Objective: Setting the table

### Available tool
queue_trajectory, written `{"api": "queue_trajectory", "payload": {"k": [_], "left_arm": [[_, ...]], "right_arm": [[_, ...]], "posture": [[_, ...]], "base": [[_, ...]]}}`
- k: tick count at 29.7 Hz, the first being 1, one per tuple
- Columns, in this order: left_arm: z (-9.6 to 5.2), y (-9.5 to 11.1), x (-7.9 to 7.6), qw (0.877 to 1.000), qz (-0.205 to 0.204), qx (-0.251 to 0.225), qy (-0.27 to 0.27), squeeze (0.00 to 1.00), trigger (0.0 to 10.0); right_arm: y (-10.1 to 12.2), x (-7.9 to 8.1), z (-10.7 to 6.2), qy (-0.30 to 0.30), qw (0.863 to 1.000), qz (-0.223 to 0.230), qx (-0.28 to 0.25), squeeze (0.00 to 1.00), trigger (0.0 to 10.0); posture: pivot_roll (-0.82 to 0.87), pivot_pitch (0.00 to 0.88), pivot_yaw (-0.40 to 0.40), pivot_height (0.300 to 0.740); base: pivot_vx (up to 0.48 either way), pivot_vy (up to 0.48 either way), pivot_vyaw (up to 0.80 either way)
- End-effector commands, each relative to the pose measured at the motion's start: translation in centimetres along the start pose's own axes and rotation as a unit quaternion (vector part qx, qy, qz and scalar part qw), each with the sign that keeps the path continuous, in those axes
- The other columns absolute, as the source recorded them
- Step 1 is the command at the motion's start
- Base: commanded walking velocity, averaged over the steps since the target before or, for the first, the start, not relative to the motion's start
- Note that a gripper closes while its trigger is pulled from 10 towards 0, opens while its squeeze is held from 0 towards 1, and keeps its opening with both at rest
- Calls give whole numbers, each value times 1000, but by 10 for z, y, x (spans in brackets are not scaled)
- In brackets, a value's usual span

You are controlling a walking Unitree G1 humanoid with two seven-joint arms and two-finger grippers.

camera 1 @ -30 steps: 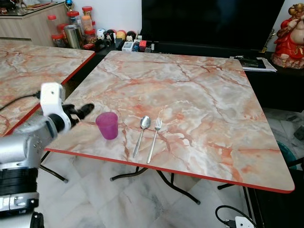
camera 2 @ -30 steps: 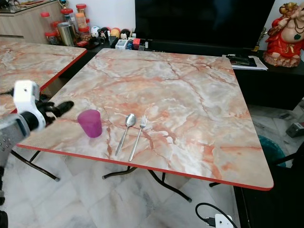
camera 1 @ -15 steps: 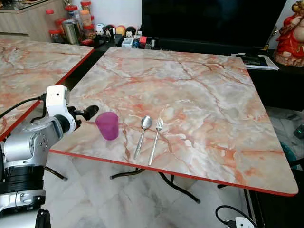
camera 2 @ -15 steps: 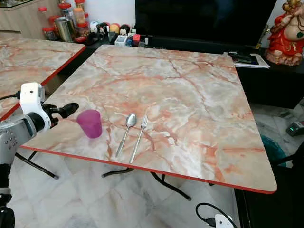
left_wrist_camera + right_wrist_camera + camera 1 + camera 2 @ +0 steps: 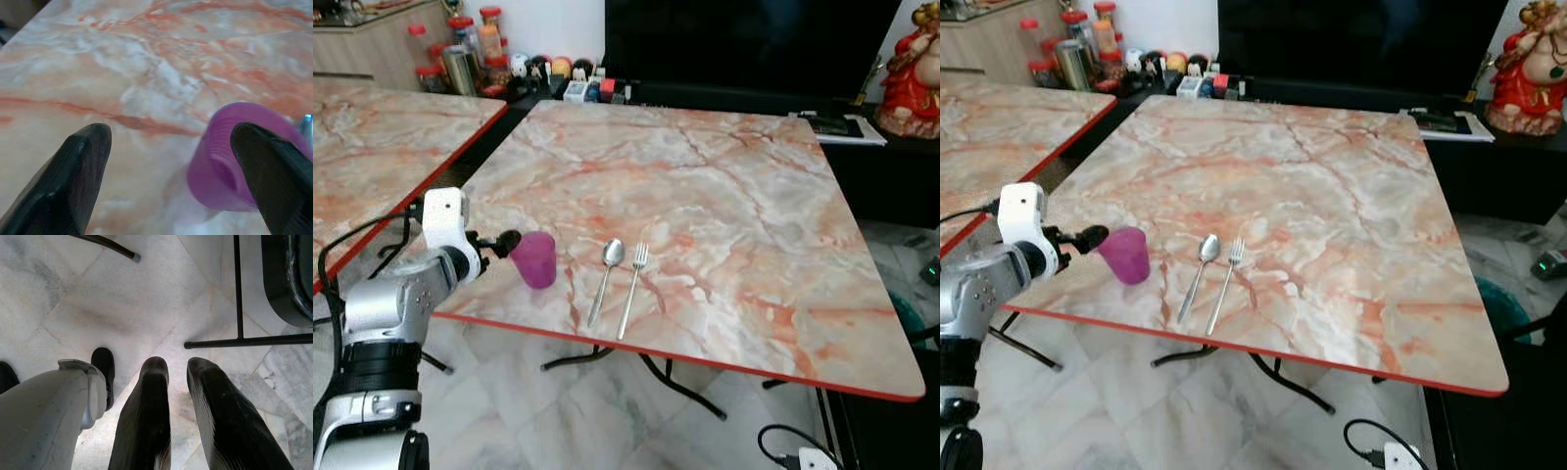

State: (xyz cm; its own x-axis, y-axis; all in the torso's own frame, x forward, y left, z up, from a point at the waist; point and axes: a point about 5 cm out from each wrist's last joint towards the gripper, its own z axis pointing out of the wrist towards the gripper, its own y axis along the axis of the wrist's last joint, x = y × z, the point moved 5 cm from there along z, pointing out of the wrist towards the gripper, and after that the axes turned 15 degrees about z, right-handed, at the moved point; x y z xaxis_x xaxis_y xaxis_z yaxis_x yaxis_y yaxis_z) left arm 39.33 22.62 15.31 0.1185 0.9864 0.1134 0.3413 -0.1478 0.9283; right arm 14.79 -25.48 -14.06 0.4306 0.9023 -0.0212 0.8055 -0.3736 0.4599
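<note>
Marble-patterned with a red edge, your surface carries a translucent purple ribbed cup standing upright near the front edge, mouth up. Just to its right you see a steel spoon and fork lying side by side, close but apart, long axes running front to back, bowl and tines pointing away from you. Your left gripper sits at the cup's left side, jaws spread wide, one fingertip beside the cup wall. Your right gripper hangs over the tiled floor, jaws slightly parted, holding nothing.
</note>
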Motion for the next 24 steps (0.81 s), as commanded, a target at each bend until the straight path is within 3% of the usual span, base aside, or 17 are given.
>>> {"api": "queue_trajectory", "payload": {"k": [1, 11, 24], "left_arm": [[3, 10, -1, 1000, -1, -13, 6, 0, 10000], [10, 18, -10, 999, -27, -43, 5, 0, 10000], [24, 9, -9, 999, -43, -10, 29, 0, 10000]], "right_arm": [[2, 0, 0, -3, 1000, 11, -4, 0, 10000], [2, -1, 0, -4, 1000, 14, -4, 0, 10000], [1, 0, 0, -4, 1000, 16, -4, 0, 10000]], "posture": [[45, 0, -10, 732], [44, 0, -9, 732], [39, 0, -3, 732]], "base": [[0, 0, 0], [0, 0, 0], [0, 0, 0]]}}
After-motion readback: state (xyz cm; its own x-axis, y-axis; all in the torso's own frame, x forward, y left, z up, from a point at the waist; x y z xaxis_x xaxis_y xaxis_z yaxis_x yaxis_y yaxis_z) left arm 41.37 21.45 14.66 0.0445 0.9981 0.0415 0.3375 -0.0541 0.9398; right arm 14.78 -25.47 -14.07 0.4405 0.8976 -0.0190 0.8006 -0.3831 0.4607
